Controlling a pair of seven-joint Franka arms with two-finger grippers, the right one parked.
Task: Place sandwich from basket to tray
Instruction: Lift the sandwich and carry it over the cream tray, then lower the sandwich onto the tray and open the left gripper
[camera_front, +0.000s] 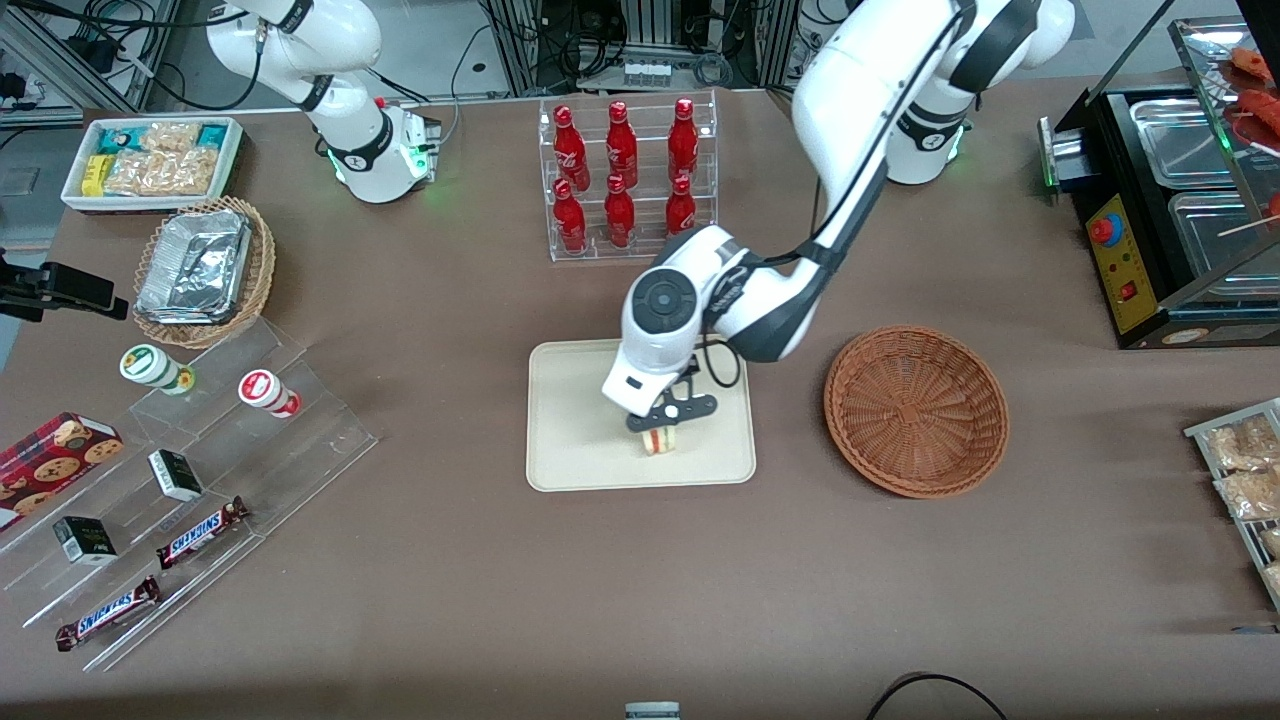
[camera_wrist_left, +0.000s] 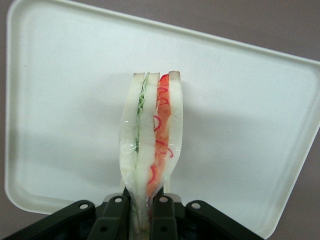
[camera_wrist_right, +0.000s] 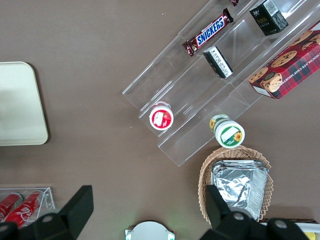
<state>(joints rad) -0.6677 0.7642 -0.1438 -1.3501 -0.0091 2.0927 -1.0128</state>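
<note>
Your gripper (camera_wrist_left: 142, 212) is clamped on the sandwich (camera_wrist_left: 150, 140), which hangs straight below it, over the tray (camera_front: 570, 440) middle.

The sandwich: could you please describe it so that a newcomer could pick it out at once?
Find the cream tray beside the reddish-brown basket. Over it, the gripper is shut on the sandwich: a pale bread wedge with green and red filling stripes, the only food there.

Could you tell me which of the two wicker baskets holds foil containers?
The lighter tan basket beside the snack bin; the reddish-brown basket beside the tray has nothing in it.
</note>
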